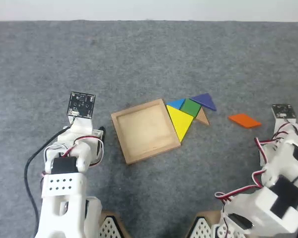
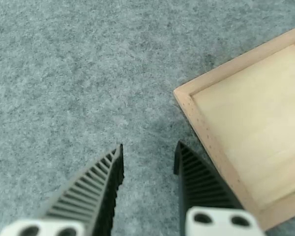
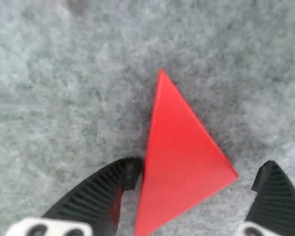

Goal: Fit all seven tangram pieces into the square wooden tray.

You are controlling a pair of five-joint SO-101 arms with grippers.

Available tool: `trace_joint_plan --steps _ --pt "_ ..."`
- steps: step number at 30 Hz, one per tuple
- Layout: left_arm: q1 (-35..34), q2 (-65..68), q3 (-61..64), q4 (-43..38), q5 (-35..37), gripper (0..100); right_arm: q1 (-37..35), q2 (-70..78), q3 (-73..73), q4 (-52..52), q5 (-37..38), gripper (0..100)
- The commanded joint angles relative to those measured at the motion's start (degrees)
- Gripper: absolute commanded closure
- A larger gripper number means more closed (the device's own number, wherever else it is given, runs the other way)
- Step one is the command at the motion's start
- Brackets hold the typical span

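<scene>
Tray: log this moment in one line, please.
tray empty | left tool open, beside tray corner | right tool open, straddling red triangle | yellow triangle beside tray | orange piece apart

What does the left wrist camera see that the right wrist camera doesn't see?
Left wrist view, not the right: a corner of the wooden tray, with nothing in it, beside the open left gripper. Right wrist view, not the left: a red triangle lying flat inside the open right gripper. Both: the grey mat and an open, black, ribbed gripper.
</scene>
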Motion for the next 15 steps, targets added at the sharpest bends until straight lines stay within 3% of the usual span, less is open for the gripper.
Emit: trace_joint_plan --steps 1,9,15 --pt "0.1 0.2 -0.5 -1.2 -0.4 83 -1.8 4.4 -2.5 -3.5 0.0 62.3" --pt "0.1 0.2 -0.5 -1.2 -0.4 83 -1.1 5.5 -2.3 -3.6 -0.5 80.2" --pt "0.1 0.2 -0.5 -1.2 -0.4 83 0.1 4.9 -2.5 -3.5 -2.8 81.6"
